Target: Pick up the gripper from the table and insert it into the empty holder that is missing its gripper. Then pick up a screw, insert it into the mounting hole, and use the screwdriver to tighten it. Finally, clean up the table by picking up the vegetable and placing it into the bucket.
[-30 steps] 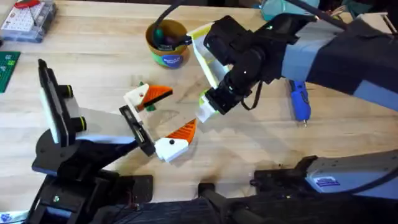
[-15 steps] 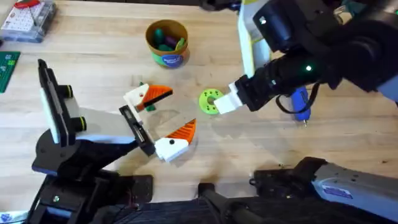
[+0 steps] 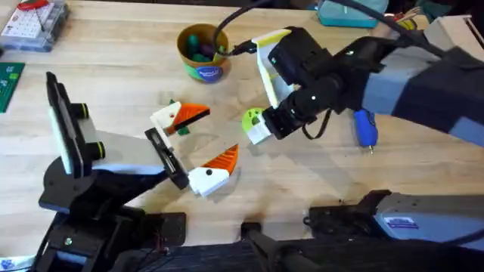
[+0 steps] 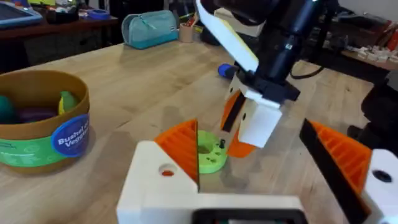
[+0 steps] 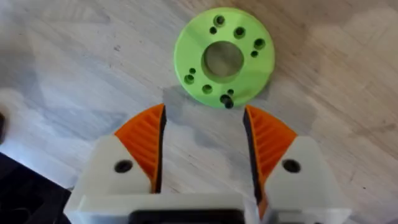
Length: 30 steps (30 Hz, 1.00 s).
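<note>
A green disc [image 5: 224, 56] with a centre bore and several small holes lies flat on the table [image 3: 113, 68]; a small dark piece sits at its near rim. My right gripper [image 5: 204, 146] hovers open just short of the disc [image 3: 251, 117], with nothing between its orange pads. My left gripper [image 3: 198, 143] is open and empty, a little to the left of the disc [image 4: 208, 152]. The yellow bucket [image 3: 203, 51] at the back holds green, purple and yellow vegetables. The blue screwdriver [image 3: 366, 127] lies to the right, partly under the right arm. I cannot pick out a holder or a loose screw.
A clear parts box [image 3: 34, 23] sits at the back left corner, with a green board [image 3: 9, 81] at the left edge. A teal pouch [image 3: 344, 11] lies at the back right. Bare wood shows in front of the disc.
The right arm swung right and rose half a second ago, then came back left and lower. Its gripper stays beside the green disc. The left arm has not moved.
</note>
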Motion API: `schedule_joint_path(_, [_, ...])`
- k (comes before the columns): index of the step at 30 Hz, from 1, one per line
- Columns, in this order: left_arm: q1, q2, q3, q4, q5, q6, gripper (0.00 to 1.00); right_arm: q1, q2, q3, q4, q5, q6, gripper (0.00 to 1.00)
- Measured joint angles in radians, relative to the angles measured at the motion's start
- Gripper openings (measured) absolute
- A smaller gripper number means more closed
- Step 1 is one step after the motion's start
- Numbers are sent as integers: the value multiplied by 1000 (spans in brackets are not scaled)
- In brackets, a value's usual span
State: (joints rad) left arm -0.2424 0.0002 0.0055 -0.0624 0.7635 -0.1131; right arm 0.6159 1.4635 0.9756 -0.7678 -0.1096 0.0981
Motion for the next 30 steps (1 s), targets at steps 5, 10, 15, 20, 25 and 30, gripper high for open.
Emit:
schedule_joint_path(5, [0, 0, 0, 0, 0, 0, 990, 0, 51, 0, 27, 1, 3, 637])
schedule_joint_path(10, [0, 0, 0, 0, 0, 0, 990, 0, 63, -1, 38, 5, 6, 553])
schedule_joint_path(15, [0, 0, 0, 0, 0, 0, 990, 0, 63, -1, 43, 18, 6, 438])
schedule_joint_path(20, [0, 0, 0, 0, 0, 0, 990, 0, 67, -1, 43, 23, 6, 390])
schedule_joint_path(25, [0, 0, 0, 0, 0, 0, 990, 0, 89, 3, 41, 38, 6, 269])
schedule_joint_path(30, [0, 0, 0, 0, 0, 0, 990, -3, 93, 6, 36, 53, 6, 186])
